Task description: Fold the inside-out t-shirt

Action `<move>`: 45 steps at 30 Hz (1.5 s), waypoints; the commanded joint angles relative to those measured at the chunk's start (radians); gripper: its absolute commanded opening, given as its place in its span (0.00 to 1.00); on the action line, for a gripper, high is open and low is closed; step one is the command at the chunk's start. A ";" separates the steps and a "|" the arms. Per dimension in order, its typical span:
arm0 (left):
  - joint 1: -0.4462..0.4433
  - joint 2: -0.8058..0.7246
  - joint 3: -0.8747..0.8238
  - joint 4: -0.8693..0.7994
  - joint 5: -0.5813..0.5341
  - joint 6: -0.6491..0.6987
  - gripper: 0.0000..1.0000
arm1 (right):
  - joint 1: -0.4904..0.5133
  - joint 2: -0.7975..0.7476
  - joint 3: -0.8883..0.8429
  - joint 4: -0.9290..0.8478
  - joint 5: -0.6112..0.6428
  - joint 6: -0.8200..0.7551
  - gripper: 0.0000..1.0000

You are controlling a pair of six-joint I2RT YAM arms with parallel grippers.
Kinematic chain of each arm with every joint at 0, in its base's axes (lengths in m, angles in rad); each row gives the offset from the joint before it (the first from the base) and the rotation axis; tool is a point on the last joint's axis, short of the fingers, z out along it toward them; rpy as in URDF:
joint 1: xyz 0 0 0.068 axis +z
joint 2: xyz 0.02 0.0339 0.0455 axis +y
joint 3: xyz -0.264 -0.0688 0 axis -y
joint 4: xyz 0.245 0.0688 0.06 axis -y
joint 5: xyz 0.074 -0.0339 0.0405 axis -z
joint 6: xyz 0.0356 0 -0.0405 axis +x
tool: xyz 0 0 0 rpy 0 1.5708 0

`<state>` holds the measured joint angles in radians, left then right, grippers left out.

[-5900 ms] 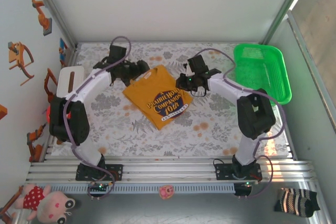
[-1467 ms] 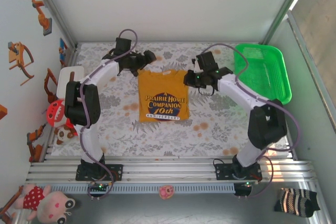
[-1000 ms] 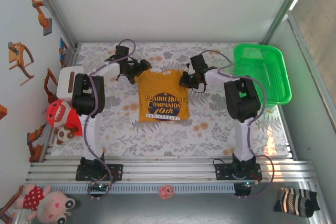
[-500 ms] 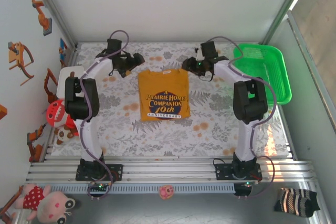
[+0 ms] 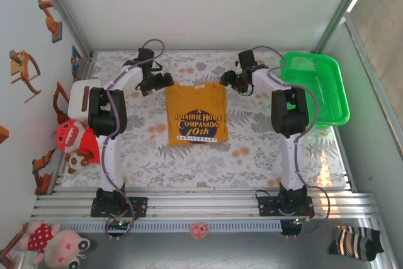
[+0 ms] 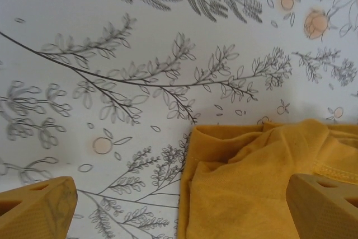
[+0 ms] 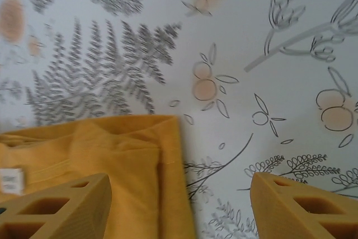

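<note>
Two sets of jaws hang over the far corners of the t-shirt [image 5: 196, 113], which lies flat at the centre of the counter [image 5: 252, 149], folded to a rectangle, print upward, collar at the far edge. The left jaws are spread, pinching nothing, straddling the shirt's left corner. The right jaws are spread likewise, straddling the right corner. A green basket [image 5: 318, 86] sits far right.

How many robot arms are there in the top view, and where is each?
2. The left arm reaches toward the far left corner of the t-shirt; the right arm reaches toward its far right corner. The left fingers and the right fingers stand open. None seems hidden.
</note>
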<state>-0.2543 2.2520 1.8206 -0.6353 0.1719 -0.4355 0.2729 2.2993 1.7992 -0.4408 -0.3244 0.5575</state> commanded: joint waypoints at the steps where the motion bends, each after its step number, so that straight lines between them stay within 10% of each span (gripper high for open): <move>1: -0.031 0.021 0.041 -0.042 -0.001 0.038 0.96 | 0.013 0.017 0.011 0.028 -0.031 0.038 0.65; 13: -0.090 0.046 -0.008 0.006 0.037 0.007 0.91 | 0.117 0.046 -0.055 0.115 -0.082 0.094 0.61; 32: -0.091 -0.037 -0.213 0.285 0.176 -0.113 0.51 | 0.103 0.030 -0.126 0.151 -0.073 0.102 0.34; 39: -0.085 -0.003 -0.230 0.358 0.209 -0.153 0.29 | 0.097 0.037 -0.120 0.171 -0.098 0.121 0.00; 45: -0.063 -0.061 -0.277 0.429 0.239 -0.182 0.00 | 0.079 -0.015 -0.162 0.218 -0.145 0.150 0.00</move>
<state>-0.3290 2.2303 1.5890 -0.2596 0.3771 -0.5934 0.3603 2.3096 1.6779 -0.2317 -0.4274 0.6849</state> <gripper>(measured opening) 0.048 0.067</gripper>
